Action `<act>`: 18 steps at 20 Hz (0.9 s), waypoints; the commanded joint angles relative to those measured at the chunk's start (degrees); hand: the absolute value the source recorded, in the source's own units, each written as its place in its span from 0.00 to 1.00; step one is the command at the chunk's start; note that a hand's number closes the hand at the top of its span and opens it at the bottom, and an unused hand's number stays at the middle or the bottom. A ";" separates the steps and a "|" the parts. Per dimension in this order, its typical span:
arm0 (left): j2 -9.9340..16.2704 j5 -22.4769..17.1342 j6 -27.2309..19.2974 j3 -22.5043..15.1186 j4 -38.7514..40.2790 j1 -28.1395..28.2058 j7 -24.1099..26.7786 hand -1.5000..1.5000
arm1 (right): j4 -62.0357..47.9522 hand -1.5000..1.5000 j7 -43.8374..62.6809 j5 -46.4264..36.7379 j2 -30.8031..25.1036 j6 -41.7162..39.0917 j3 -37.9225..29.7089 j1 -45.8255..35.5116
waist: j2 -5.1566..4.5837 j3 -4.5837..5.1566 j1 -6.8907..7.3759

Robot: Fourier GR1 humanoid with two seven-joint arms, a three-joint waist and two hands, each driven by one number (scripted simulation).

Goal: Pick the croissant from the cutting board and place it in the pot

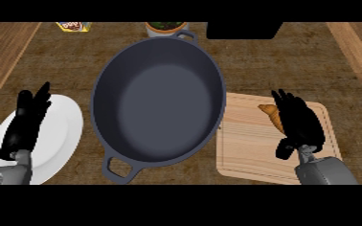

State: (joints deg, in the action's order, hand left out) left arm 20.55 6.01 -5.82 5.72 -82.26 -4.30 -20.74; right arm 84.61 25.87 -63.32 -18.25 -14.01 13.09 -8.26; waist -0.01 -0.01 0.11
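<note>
Right hand sits over the cutting board, just right of the pot. Fingers point away from the robot, roughly straight and bunched, not curled round anything. Thumb hangs toward the robot at the hand's lower left. Grey forearm comes up from the lower edge, at the board's near right corner.

Croissant is on the board's far half, right of the pot, not in it. Only its left part shows: a tan tapered strip along the hand's left edge. The rest is under the fingers. Can't tell whether the fingers touch it or hover above it. No grasp visible.

Pot: dark oval, interior bare, dominates the middle. Near handle toward the robot, far handle at the opposite end. Its right rim overlaps the board's left edge.

Left hand is left of the pot, over a white plate, fingers straight and pointing away, holding nothing. It covers the plate's left side; the forearm is cut off at the lower left.

Beyond the pot's far rim: a small potted plant, a yellow packet to its left, a black object to its right. All three are cut off by the top edge, and the packet's label is not readable.
</note>
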 commanded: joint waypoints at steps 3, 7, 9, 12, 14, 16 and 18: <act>-1.96 2.36 0.62 1.44 3.56 -2.68 1.48 0.50 | -7.12 0.00 -2.86 -2.81 2.32 1.42 -2.32 -2.74 | -0.01 0.01 -0.07; -1.19 2.65 1.64 0.83 -7.37 4.28 -2.62 0.50 | -12.73 0.00 -4.63 -3.14 4.60 7.53 -2.87 -0.90 | 0.05 -0.03 0.39; -4.28 4.27 0.18 0.17 -2.62 -2.34 -4.04 0.50 | -9.76 0.00 -6.29 -1.84 2.95 3.34 -5.22 -2.28 | 0.02 0.00 -0.07; -2.82 3.08 3.50 2.30 -6.63 0.89 -5.11 0.50 | -11.18 0.00 -6.49 -2.83 4.40 4.81 -5.91 -2.29 | 0.04 0.00 0.05; -3.93 3.58 2.43 3.23 2.05 -1.09 2.45 0.50 | -13.46 0.00 -8.42 -2.76 3.32 4.14 -6.43 -2.83 | 0.00 0.01 -0.08; -4.01 5.08 2.39 1.46 -6.83 0.93 -4.85 0.50 | -18.51 0.00 -9.31 -2.27 2.75 3.26 -8.93 -8.58 | 0.01 -0.01 0.26; -3.72 4.67 3.31 3.09 2.07 -4.49 -1.32 0.50 | -18.37 0.00 -7.40 -4.10 5.98 6.19 -7.38 -7.00 | -0.03 0.00 -0.02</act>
State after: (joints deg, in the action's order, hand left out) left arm 17.10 10.38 -3.39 8.23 -82.91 -6.22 -22.22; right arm 70.38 17.85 -65.87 -14.74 -10.16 5.92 -13.22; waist 0.14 0.19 0.09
